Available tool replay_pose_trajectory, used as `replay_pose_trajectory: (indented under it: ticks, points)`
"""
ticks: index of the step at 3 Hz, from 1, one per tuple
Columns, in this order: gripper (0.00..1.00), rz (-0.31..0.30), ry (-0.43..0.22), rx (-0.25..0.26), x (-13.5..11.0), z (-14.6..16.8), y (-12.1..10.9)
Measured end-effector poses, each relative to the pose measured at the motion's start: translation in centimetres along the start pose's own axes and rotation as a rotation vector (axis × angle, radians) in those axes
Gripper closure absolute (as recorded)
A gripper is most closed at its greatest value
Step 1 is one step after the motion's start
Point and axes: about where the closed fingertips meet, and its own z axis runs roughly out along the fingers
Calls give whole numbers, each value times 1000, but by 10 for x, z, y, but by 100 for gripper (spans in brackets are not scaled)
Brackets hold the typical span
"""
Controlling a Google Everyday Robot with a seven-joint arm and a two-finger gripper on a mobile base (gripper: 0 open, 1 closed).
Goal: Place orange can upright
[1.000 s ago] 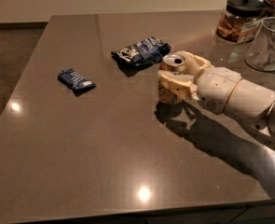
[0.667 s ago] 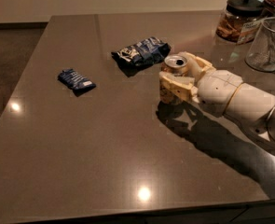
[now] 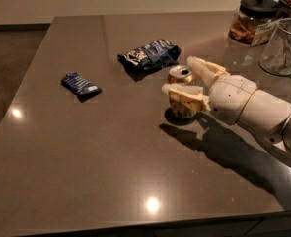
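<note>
The orange can (image 3: 180, 75) stands upright near the middle right of the dark table (image 3: 110, 172), silver pull-tab top facing up. Its lower body (image 3: 181, 110) shows below the near finger, and its base seems to meet the table on a small shadow. My gripper (image 3: 178, 76) reaches in from the right on a white arm and is open around the can. The near finger (image 3: 184, 94) crosses the can's front and the far finger (image 3: 206, 69) lies behind it.
A large blue crinkled snack packet (image 3: 150, 56) lies just behind the can to its left. A small blue packet (image 3: 80, 85) lies further left. A black-lidded jar (image 3: 251, 19) and a clear glass (image 3: 283, 46) stand at the back right.
My gripper has opened around the can.
</note>
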Motion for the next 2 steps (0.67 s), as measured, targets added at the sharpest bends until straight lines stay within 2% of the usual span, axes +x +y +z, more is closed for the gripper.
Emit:
replay_pose_trajectory:
  ticks: [1, 2]
  points:
    - [0, -1, -1, -2, -1, 1, 1]
    - [0, -1, -1, -2, -1, 1, 1]
